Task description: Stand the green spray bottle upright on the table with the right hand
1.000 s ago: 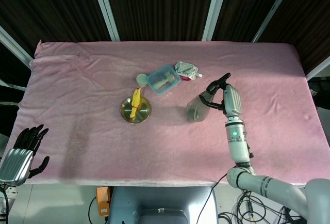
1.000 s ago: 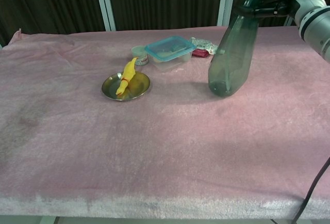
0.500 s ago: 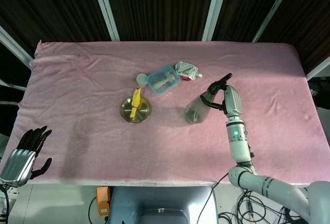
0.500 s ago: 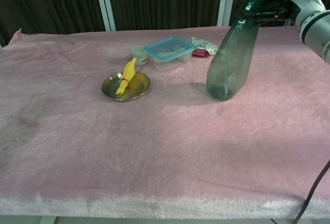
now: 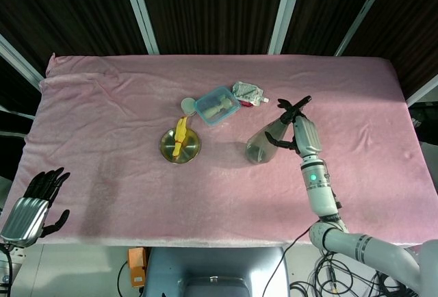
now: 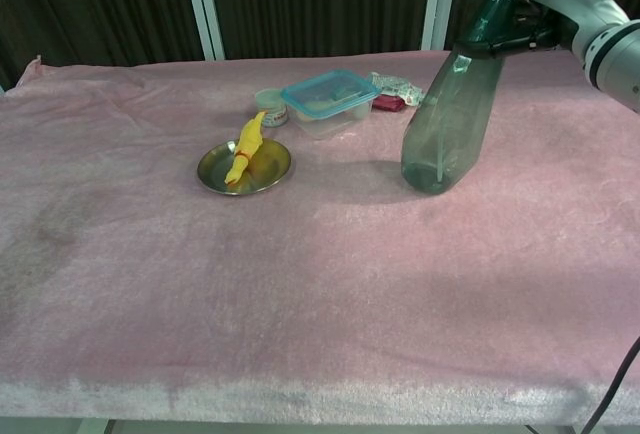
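On pink table, right hand (image 6: 560, 4) fingers (image 5: 282, 107) grasping green spray bottle (image 6: 450, 119) neck (tilted)

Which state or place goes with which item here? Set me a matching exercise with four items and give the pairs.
Items:
1. green spray bottle
2. yellow toy
3. clear box with blue lid
4. left hand

States or places:
A. lying in the metal dish
B. off the table's near left corner, holding nothing
C. base on the cloth, leaning, top at the right hand
D. closed, behind the dish

Pairs: 1-C, 2-A, 3-D, 4-B
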